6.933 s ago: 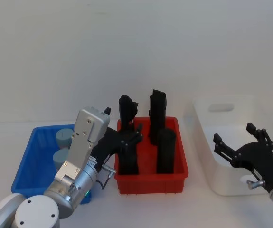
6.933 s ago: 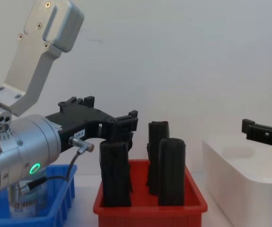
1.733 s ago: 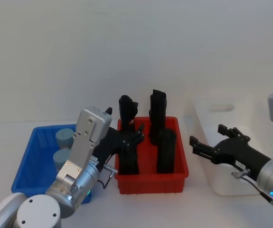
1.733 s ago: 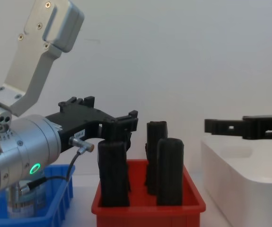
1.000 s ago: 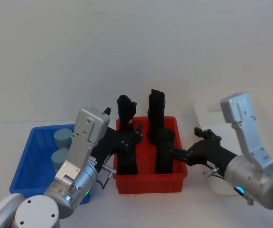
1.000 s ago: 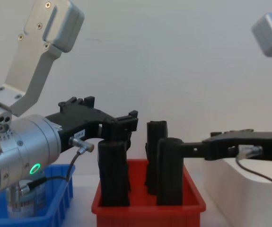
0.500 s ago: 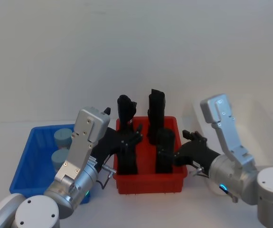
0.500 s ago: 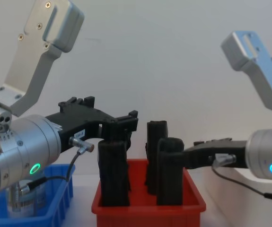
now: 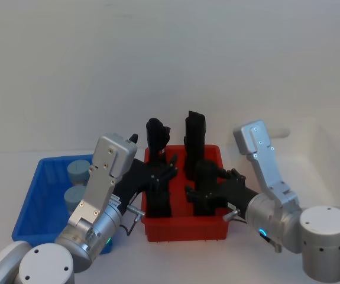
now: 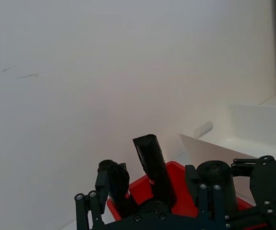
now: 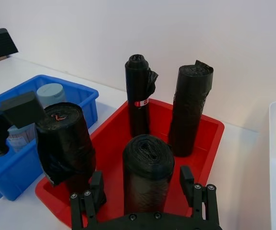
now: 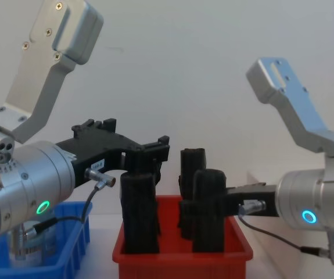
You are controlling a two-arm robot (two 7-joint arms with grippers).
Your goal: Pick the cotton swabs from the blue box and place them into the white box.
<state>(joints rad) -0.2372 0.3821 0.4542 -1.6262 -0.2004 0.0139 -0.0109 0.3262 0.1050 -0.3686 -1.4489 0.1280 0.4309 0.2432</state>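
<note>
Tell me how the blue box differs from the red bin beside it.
The blue box holds two short pale tubs of cotton swabs; the red bin holds four tall black rolls, upright. The blue box sits to the robot's left of the red bin. Both are open-topped plastic bins.

Blue box (image 9: 39, 189) — red bin (image 9: 184, 228), black rolls (image 9: 194, 139) — white box (image 10: 253, 122).

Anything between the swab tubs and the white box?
Yes: the red bin of upright black rolls sits between the blue box of swab tubs and the white box. The left end effector and right end effector are over it.
</note>
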